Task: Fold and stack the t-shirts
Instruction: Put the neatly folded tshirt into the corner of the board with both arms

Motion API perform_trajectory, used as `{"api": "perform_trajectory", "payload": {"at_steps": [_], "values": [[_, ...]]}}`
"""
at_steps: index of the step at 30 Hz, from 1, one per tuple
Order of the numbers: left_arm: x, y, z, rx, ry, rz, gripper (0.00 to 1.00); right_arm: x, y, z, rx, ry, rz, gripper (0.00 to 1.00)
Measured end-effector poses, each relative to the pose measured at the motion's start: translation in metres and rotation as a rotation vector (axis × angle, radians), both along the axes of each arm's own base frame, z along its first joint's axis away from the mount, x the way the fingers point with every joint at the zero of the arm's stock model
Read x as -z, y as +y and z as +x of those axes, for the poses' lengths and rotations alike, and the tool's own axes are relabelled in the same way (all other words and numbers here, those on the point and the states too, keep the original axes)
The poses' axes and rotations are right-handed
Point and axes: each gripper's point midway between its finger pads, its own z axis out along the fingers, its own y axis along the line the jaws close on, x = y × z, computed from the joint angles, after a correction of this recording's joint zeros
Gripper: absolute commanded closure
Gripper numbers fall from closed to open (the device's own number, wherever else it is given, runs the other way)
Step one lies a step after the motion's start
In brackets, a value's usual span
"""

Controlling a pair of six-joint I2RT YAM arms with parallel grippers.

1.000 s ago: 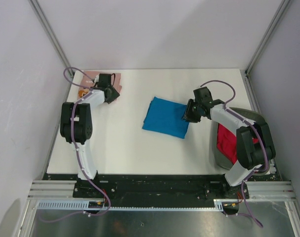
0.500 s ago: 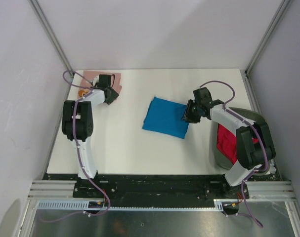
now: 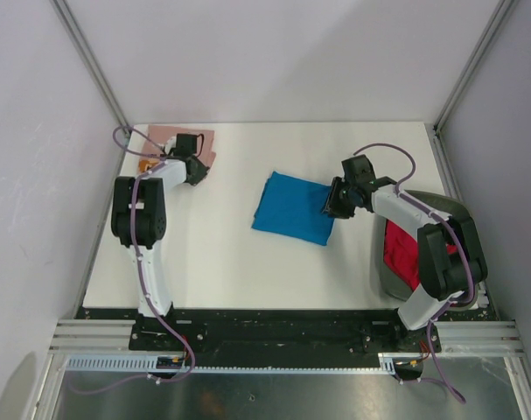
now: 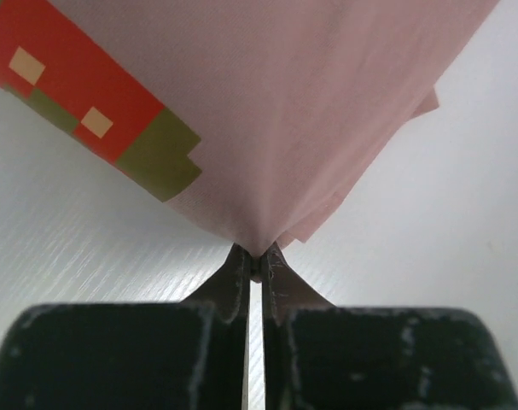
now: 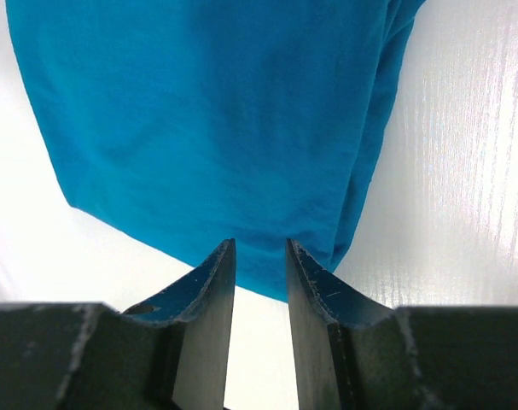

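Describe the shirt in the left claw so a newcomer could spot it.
Go to the far left corner of the table. The pink shirt lies there, its edge pinched in the left claw. Unlike the plain blue shirt and red shirt, it is printed.

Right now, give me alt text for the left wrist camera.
The left gripper is shut on a pinched corner of the pink t-shirt, which fans out above it over the white table. A blocky red and olive print shows at upper left.
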Motion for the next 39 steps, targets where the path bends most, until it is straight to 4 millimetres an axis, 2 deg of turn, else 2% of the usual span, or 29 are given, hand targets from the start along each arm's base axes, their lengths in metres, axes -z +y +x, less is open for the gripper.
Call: {"api": "perform_trajectory", "payload": {"at_steps": [4, 8, 11, 15, 18, 21, 24, 30, 36, 39], "values": [[0.005, 0.0, -0.018, -0.006, 0.013, -0.004, 1.0, 0.002, 0.0, -0.002, -0.003, 0.005, 0.003, 0.66], [0.003, -0.002, -0.056, -0.018, 0.045, -0.015, 1.0, 0.005, 0.001, -0.002, -0.006, 0.006, 0.008, 0.66], [0.001, -0.012, -0.084, -0.015, 0.062, -0.029, 1.0, 0.007, 0.002, -0.004, -0.009, 0.007, 0.013, 0.66], [0.001, -0.042, -0.125, 0.008, 0.077, -0.056, 1.0, 0.016, 0.001, -0.01, -0.013, 0.022, 0.015, 0.66], [0.003, -0.078, -0.161, 0.05, 0.093, -0.08, 1.0, 0.024, -0.002, -0.017, -0.011, 0.04, 0.01, 0.66], [0.004, -0.116, -0.186, 0.105, 0.105, -0.106, 1.0, 0.026, -0.004, -0.024, -0.01, 0.047, 0.008, 0.66], [0.003, -0.137, -0.193, 0.143, 0.113, -0.122, 1.0, 0.024, -0.007, -0.026, -0.004, 0.041, 0.01, 0.66], [-0.006, -0.149, -0.17, 0.148, 0.083, -0.134, 1.0, 0.017, -0.02, -0.018, 0.036, 0.014, 0.015, 0.57], [-0.006, -0.148, -0.17, 0.171, 0.084, -0.127, 0.78, 0.013, -0.041, 0.007, 0.113, -0.048, 0.012, 0.48], [-0.006, -0.15, -0.172, 0.217, 0.095, -0.126, 0.71, 0.019, -0.047, 0.021, 0.138, -0.077, 0.006, 0.46]]}}
